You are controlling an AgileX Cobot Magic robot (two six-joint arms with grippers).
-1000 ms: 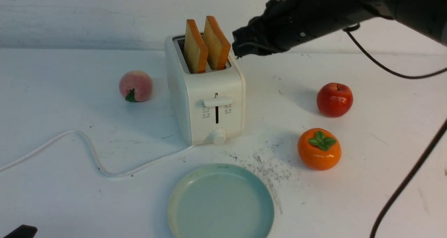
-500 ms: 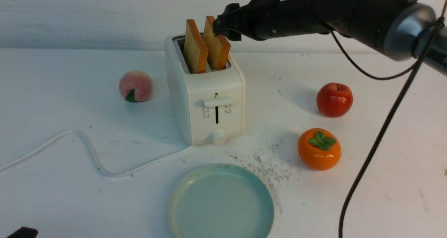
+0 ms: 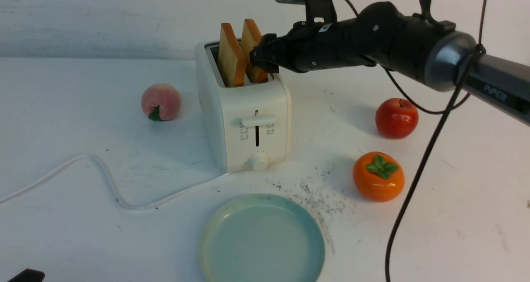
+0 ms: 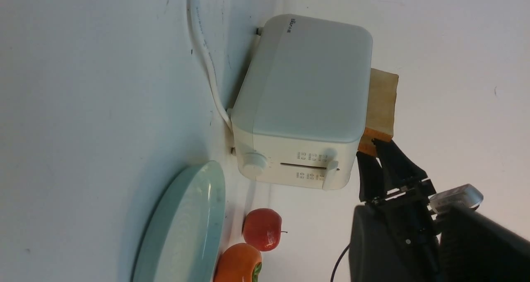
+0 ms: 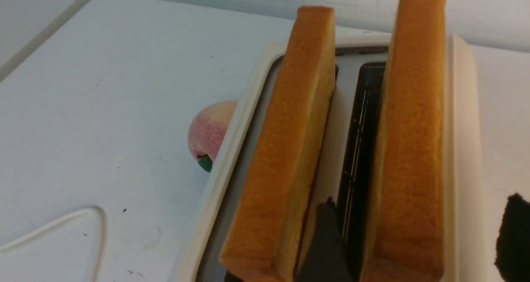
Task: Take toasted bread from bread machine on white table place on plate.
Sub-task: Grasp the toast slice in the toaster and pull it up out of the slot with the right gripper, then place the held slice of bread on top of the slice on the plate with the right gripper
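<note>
The white bread machine (image 3: 248,108) stands mid-table on the white table (image 3: 74,240) with two slices of toasted bread upright in its slots. These are the left slice (image 3: 232,56) and the right slice (image 3: 251,33). My right gripper (image 3: 263,59) reaches in from the right and is open. It straddles the right slice (image 5: 410,149), one finger (image 5: 325,244) between the two slices and the other (image 5: 513,236) outside the toaster wall. The teal plate (image 3: 261,240) lies empty in front of the toaster. Only a dark tip of my left gripper (image 3: 25,275) shows at the bottom left corner.
A peach (image 3: 161,102) sits left of the toaster. A red apple (image 3: 396,118) and an orange persimmon (image 3: 378,176) sit to its right. The toaster's white cord (image 3: 103,174) snakes across the left of the table. The right arm's cable (image 3: 414,182) hangs over the right side.
The right arm has swung left and down onto the toaster. Its jaws have opened and now stand on either side of the right slice. Both slices stay in their slots.
</note>
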